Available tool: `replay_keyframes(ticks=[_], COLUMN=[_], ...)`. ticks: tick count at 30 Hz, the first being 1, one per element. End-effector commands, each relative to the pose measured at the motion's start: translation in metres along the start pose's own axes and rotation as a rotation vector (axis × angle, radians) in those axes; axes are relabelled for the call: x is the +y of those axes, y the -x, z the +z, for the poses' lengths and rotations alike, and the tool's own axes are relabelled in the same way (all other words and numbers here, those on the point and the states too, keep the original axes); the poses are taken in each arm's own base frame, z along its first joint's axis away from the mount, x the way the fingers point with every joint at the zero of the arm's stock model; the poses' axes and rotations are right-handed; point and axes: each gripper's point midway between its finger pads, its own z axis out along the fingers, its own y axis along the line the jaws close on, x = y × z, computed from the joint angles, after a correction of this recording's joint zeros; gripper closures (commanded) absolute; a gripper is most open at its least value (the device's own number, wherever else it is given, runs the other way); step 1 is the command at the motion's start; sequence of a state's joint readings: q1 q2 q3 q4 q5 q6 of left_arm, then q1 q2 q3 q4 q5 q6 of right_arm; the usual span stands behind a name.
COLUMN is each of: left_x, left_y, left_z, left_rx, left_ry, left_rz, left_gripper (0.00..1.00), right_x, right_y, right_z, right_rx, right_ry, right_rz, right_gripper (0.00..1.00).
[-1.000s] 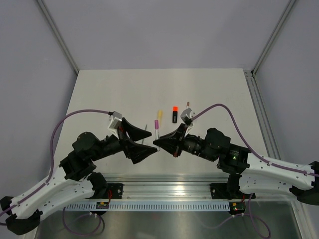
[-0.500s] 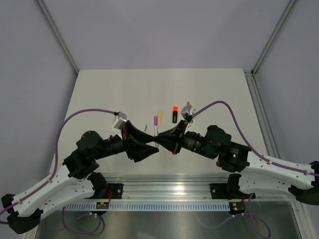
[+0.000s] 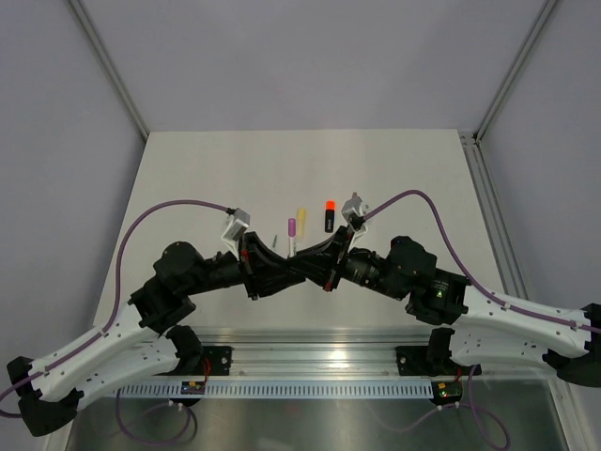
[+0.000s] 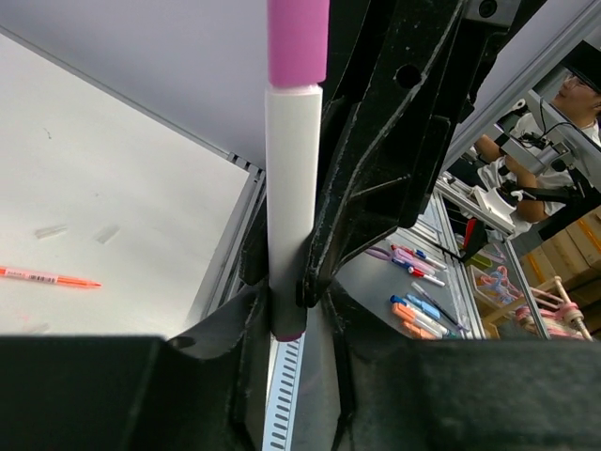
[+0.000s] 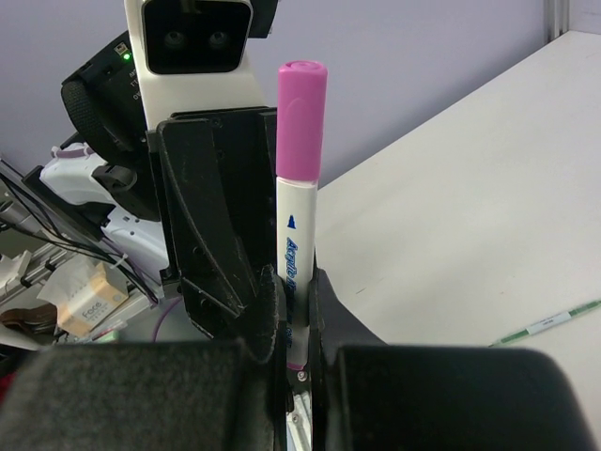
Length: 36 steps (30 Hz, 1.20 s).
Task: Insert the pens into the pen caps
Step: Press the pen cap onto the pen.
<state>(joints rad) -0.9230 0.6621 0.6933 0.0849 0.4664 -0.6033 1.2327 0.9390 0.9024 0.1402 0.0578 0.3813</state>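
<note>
Matte white table (image 3: 188,188), slim pink-capped pen (image 5: 298,235)

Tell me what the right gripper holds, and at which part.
The pink-capped white pen, pinched at the lower end of its barrel.

Left hand (image 3: 287,270) is still closing around pen (image 4: 293,188).
</note>
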Motion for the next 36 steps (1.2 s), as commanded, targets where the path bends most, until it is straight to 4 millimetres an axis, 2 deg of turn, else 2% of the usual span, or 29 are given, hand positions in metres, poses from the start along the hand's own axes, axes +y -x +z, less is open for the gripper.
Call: replay_keyframes(ticks=[1, 2, 3, 5, 11, 15, 16, 18, 19, 22, 25, 30, 33, 36], left_x=[-0.016, -0.018, -0.019, -0.020, -0.015, -0.007, -0.003, 0.001, 0.005, 0.013, 0.022, 0.022, 0.026, 0.030], left_y=[0.014, 0.015, 0.015, 0.015, 0.015, 0.013, 0.015, 0.013, 0.012, 0.010, 0.003, 0.001, -0.002, -0.005], left_z=[0.000, 0.000, 0.000, 0.000, -0.002, -0.006, -0.007, -0.009, -0.010, -0.013, -0.016, -0.018, -0.021, -0.024], left_rx=[-0.049, -0.050, -0.051, -0.047, -0.048, -0.042, -0.051, -0.050, -0.051, -0.056, -0.042, -0.040, -0.030, -0.027], left_ry=[-0.070, -0.074, -0.078, -0.085, -0.053, -0.006, 0.019, 0.042, 0.059, 0.105, 0.141, 0.144, 0.164, 0.181], left_rz=[0.039, 0.040, 0.042, 0.043, 0.062, 0.076, 0.079, 0.087, 0.088, 0.098, 0.088, 0.090, 0.098, 0.104], left_gripper=[0.78, 0.80, 0.90, 0.99, 1.00, 1.00, 1.00, 1.00, 1.00, 1.00, 1.00, 1.00, 1.00, 1.00], right_x=[0.009, 0.009, 0.009, 0.008, -0.003, -0.005, -0.008, -0.008, -0.011, -0.011, -0.009, -0.015, -0.015, -0.017], right_y=[0.010, 0.008, 0.005, 0.003, 0.002, 0.004, 0.003, 0.005, 0.005, 0.009, 0.012, 0.016, 0.037, 0.046], right_z=[-0.001, -0.001, -0.001, -0.001, -0.001, -0.001, -0.001, -0.002, -0.002, -0.005, -0.007, -0.009, -0.013, -0.014], right_rx=[-0.038, -0.034, -0.029, -0.024, -0.025, -0.012, -0.004, -0.007, -0.006, -0.005, 0.003, 0.027, 0.024, 0.037], right_ry=[0.051, 0.052, 0.054, 0.054, 0.021, -0.005, -0.020, -0.032, -0.047, -0.058, -0.058, -0.086, -0.101, -0.094], right_rz=[0.015, 0.019, 0.021, 0.024, 0.033, 0.039, 0.040, 0.049, 0.052, 0.051, 0.042, 0.010, -0.014, -0.042], right_gripper=[1.00, 1.00, 1.00, 1.00, 1.00, 0.88, 0.80, 0.73, 0.65, 0.52, 0.45, 0.36, 0.33, 0.32])
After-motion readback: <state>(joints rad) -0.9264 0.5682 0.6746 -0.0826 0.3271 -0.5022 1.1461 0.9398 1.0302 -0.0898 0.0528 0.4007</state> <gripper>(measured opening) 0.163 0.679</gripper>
